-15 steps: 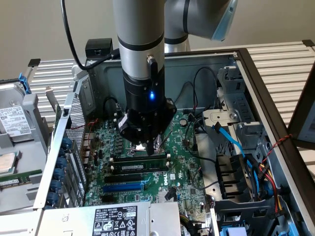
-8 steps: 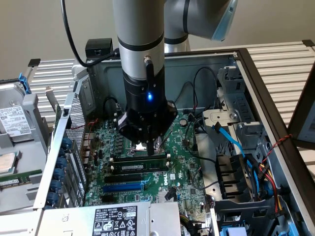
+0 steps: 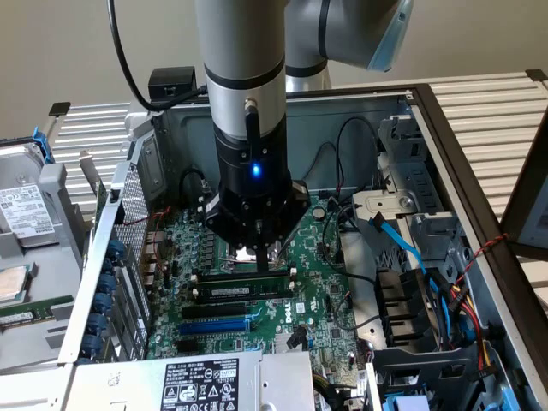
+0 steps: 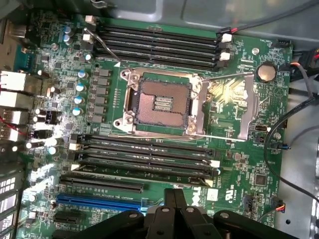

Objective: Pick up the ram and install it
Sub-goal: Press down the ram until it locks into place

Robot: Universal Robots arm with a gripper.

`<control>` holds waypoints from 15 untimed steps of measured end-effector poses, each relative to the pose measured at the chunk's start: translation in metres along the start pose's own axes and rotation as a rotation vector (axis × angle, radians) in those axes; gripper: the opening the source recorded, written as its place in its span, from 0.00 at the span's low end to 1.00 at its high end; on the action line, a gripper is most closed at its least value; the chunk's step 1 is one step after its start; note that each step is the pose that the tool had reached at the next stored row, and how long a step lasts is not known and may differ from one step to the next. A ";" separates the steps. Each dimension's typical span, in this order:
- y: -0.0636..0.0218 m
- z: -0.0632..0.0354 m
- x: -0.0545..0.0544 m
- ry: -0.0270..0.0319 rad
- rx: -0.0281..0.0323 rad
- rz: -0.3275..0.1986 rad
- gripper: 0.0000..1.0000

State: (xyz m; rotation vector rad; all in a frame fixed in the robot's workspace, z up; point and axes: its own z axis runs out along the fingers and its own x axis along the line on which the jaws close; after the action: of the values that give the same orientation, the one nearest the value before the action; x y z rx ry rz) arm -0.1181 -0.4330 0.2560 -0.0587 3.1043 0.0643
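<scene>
Steel-grey and open on its side, the computer case lay on the slatted bench so the arm could come straight down onto the motherboard. The jaws were pressed together with nothing between them that I could see; in the wrist view they showed as a closed black wedge. They hung low over the memory slots, just beside the bare processor socket.

The ram — dark green, with a small white label — stood on edge in one of the black slots, just toward six o'clock of the jaws in the exterior view. It looked level and seated, which I judged was why the jaws held nothing. Whether the latches at its ends had snapped home I couldn't tell. Further toward six o'clock lay the blue expansion slot, unoccupied.

As for what the case held: the board across its floor, and at three o'clock a drive cage with black cables and a blue cable looped clear of the slots. Outside the case, at nine o'clock, a second green strip rested beside some loose parts — what it was I couldn't make out.
</scene>
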 end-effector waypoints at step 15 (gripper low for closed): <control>0.0000 0.0005 0.000 -0.0067 0.0057 0.166 0.10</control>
State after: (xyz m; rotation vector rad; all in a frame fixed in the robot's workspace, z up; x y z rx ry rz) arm -0.1181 -0.4330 0.2555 0.1984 3.0953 0.0600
